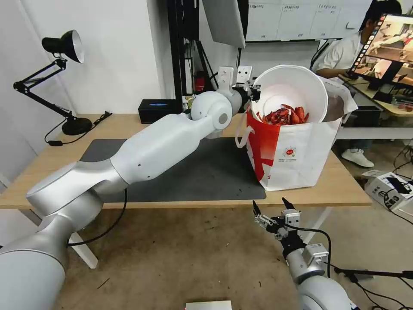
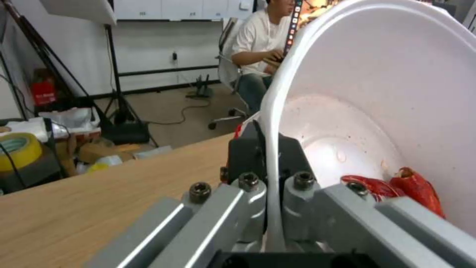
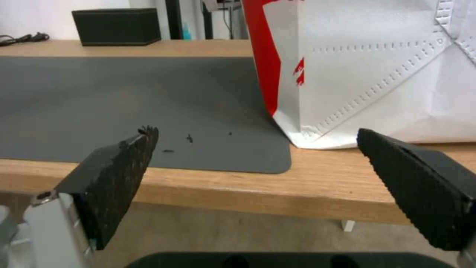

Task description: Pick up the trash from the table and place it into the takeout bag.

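White bowl (image 1: pixel 297 92) rim in left hand (image 1: pixel 254 92)

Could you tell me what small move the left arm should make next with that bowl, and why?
Probably lower it a little further into the takeout bag before letting go. The left gripper pinches the rim of the white bowl, which is tilted on its side over the bag's mouth with the red shells gathered at its low edge. Releasing now might spill them. The right gripper waits open below the table edge.
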`<state>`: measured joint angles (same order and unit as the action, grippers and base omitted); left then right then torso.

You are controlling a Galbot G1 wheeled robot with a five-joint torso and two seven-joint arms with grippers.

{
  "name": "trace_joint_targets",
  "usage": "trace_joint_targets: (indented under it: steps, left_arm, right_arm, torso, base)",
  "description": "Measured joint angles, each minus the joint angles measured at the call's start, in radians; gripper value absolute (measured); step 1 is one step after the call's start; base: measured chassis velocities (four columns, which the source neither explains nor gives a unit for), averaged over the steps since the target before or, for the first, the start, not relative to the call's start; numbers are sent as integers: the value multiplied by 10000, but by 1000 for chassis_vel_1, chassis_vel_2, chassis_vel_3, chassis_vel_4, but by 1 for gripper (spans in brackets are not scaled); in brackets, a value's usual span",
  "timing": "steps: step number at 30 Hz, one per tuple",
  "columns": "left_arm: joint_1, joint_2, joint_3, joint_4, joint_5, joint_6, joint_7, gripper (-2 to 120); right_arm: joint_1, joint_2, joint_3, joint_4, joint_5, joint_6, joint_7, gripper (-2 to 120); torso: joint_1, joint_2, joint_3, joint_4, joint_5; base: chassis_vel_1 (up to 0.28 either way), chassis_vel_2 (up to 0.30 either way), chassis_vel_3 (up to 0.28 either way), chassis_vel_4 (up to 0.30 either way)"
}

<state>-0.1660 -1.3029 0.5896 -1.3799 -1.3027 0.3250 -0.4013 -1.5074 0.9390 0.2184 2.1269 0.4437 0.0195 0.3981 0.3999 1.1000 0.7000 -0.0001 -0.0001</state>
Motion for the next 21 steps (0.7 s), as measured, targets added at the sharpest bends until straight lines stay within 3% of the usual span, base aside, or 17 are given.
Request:
trace_joint_targets:
  steps: [3,6,9,11,13,15,17,21]
  left_arm:
    - [0,39,0,5,-16,15,12,0]
    - [-1,75,0,-63,-96,184,41,7]
    - [14,114,-9,-233,-359,430,28,22]
    - [21,117,-17,-255,-391,459,29,24]
    - [41,144,-71,-324,-574,551,14,37]
    - [44,150,-88,-337,-606,561,8,39]
    - [55,220,-131,-400,-660,579,3,51]
    - [87,325,-169,-479,-666,579,-1,61]
  right_arm:
    - [0,0,-1,0,0,0,0,100]
    - [0,0,0,0,0,0,0,100]
    - [0,0,0,0,0,0,0,100]
    - [0,0,0,0,0,0,0,100]
    - [0,0,0,0,0,0,-1,100]
    - [0,0,0,0,0,0,0,100]
    - [0,0,0,0,0,0,0,100]
    - [-1,0,0,0,0,0,0,100]
  torso:
    - [0,0,0,0,0]
    - [0,0,0,1,0]
    - [0,0,0,1,0]
    - [0,0,0,0,0]
    - [0,0,0,1,0]
    - [0,0,0,0,0]
    - [0,0,0,0,2]
    - [0,0,0,0,1]
  base:
    - [0,0,0,0]
    - [0,0,0,0]
    - [0,0,0,0]
    - [0,0,0,0]
    - [0,0,0,0]
    - [0,0,0,0]
    - [0,0,0,0]
    - [0,0,0,0]
